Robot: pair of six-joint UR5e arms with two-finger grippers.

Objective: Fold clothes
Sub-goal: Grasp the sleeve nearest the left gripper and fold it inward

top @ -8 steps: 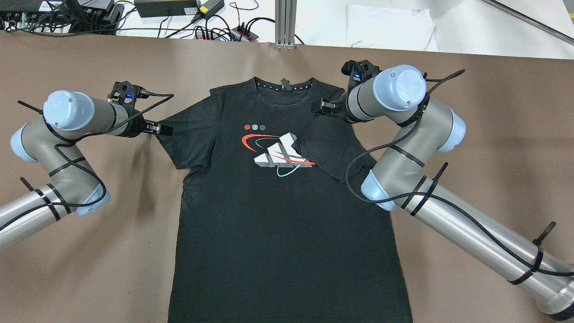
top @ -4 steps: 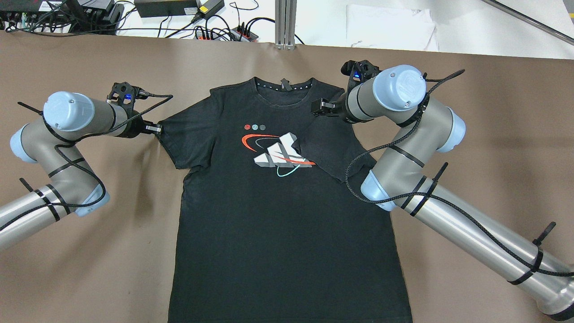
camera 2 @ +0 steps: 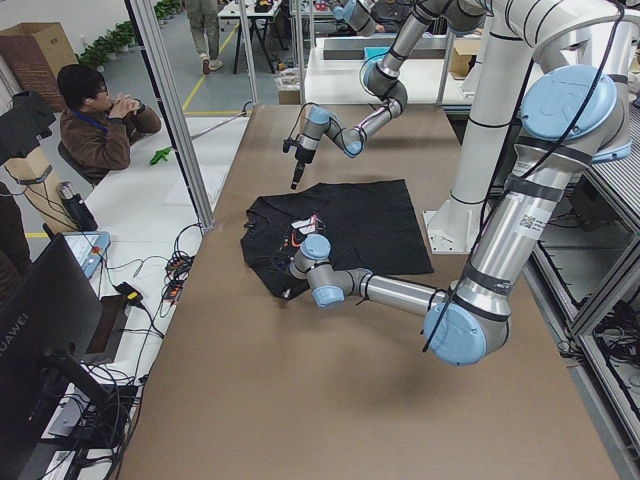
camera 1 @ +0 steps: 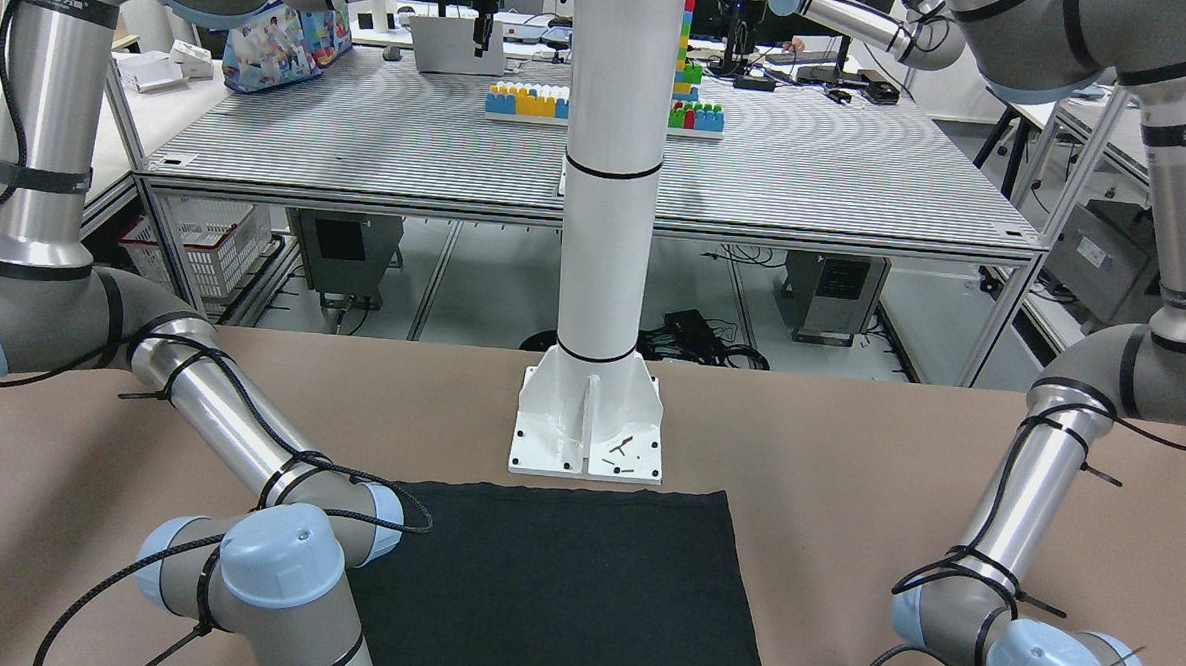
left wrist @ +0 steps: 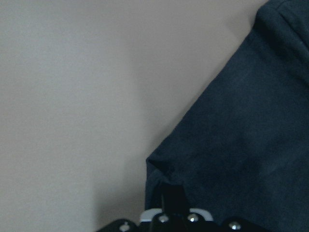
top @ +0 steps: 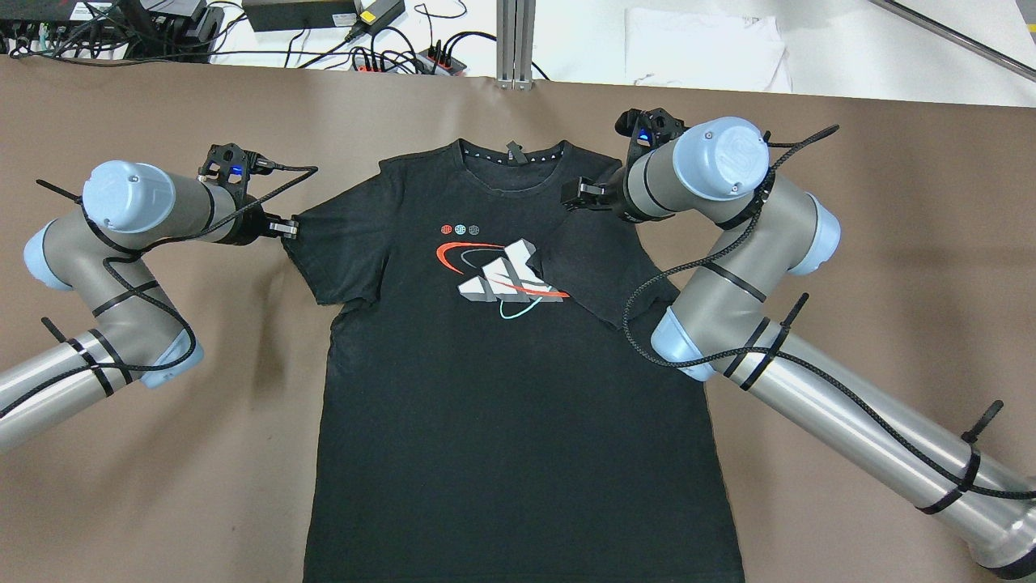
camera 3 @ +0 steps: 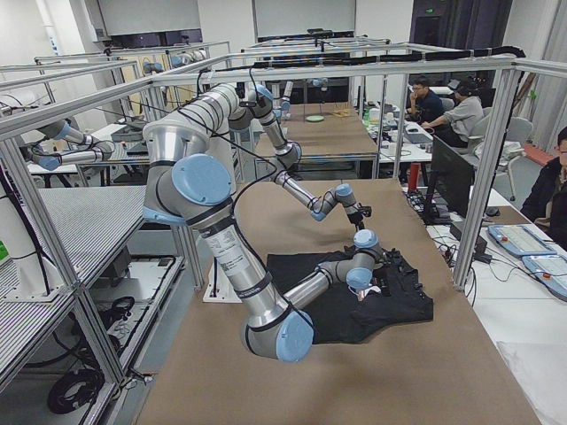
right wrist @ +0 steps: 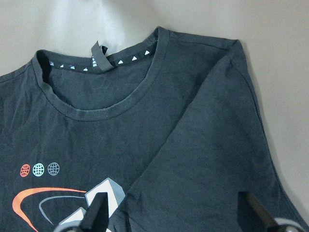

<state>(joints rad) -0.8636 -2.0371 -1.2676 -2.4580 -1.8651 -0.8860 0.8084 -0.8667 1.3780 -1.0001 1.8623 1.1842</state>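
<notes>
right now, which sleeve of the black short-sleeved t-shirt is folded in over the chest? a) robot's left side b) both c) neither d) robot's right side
d: the right-side sleeve lies folded across the black short-sleeved t-shirt next to its print, while the left-side sleeve spreads out flat.

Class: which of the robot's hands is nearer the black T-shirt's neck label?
Right. The right hand hovers just to one side of the neck label; the left hand is much farther off, at the outer edge of the opposite sleeve.
</notes>
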